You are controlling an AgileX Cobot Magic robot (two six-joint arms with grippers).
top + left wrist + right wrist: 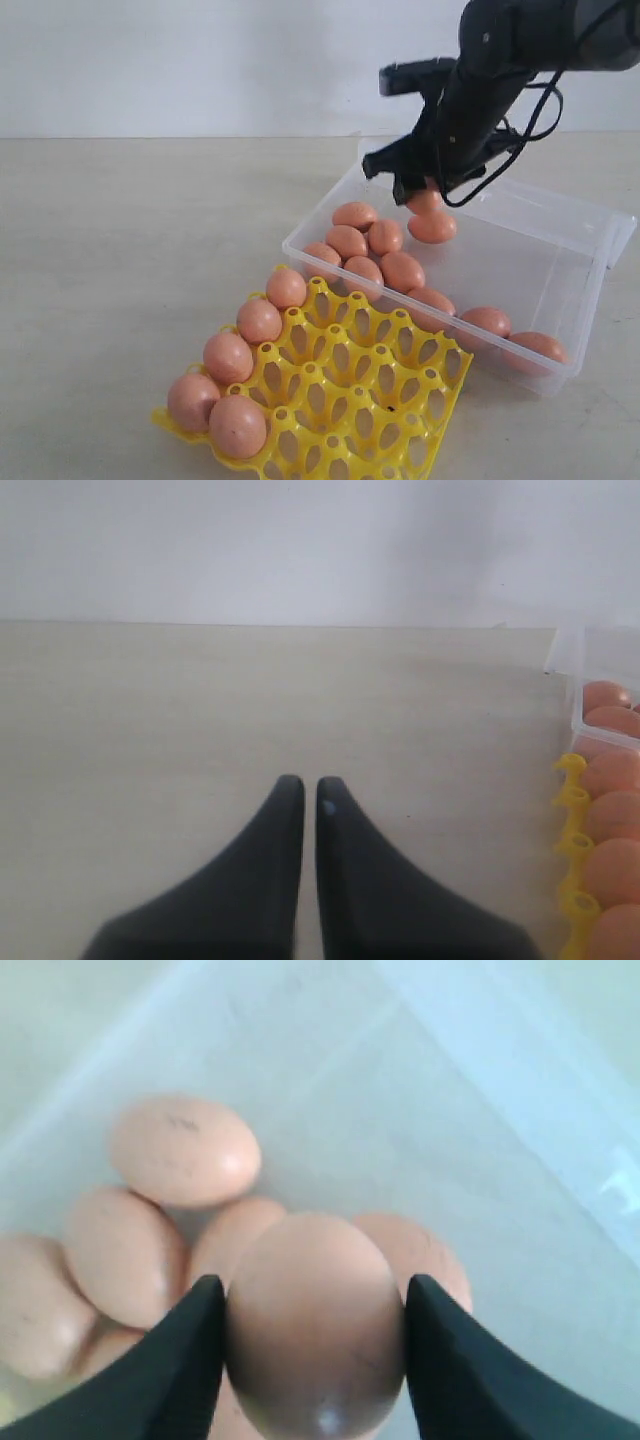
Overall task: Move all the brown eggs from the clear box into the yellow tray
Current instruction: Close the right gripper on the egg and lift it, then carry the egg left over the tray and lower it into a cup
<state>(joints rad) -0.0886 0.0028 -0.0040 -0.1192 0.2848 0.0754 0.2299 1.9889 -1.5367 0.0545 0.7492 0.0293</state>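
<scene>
The clear box (590, 290) sits at the right with several brown eggs in it, one (402, 270) near its middle. My right gripper (425, 195) hangs over the box's back part, shut on a brown egg (315, 1325) held between both fingers; more eggs (185, 1150) lie below it on the box floor. The yellow tray (365, 400) lies in front of the box, with several eggs in the cups along its left edge, such as one (238, 425) at the front. My left gripper (302, 795) is shut and empty above bare table, left of the tray's edge (575, 845).
The light table (130, 260) stretches to the left of the tray and box. A plain white wall (200, 60) stands behind. The box's hinged lid (620, 235) hangs off its back side.
</scene>
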